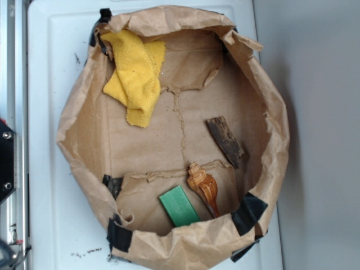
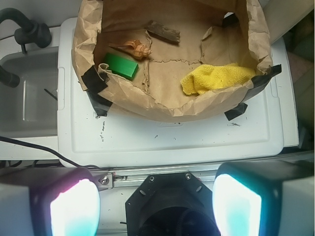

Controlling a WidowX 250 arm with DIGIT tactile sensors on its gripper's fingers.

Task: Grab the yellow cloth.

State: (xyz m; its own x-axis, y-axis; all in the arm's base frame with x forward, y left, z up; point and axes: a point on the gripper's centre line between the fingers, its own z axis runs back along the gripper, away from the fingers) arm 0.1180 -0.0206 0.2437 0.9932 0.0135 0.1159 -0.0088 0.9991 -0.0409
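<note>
Seen from the wrist, the jaws [image 2: 155, 204] stand spread wide and released, nothing between them, their two glowing pads at the bottom of the view on either side of the dark mount on the rail. The arm is drawn back off the white surface [image 2: 167, 137] and looks forward and down over its near edge; it does not show in the exterior view.

Beyond that near edge sits a brown paper bag [image 2: 162, 110], its walls rolled down and patched with black tape at the corners (an open, shallow tub in effect). Inside, at the bag's near right corner as the wrist camera sees it, lies the yellow cloth [image 2: 215, 77], crumpled and partly draped against the bag's wall, well apart from the jaws and ahead of them to the right. In the exterior view the yellow cloth [image 1: 134, 73] fills the bag's upper left corner.

At the opposite end of the bag rest a green block [image 2: 120, 65] and, just beside it, an orange-brown shell [image 2: 134, 48]. Farther off, near the bag's far wall, lies a dark strip of bark-like wood [image 2: 163, 32].

Left of the surface is a grey sink basin [image 2: 29, 98].
</note>
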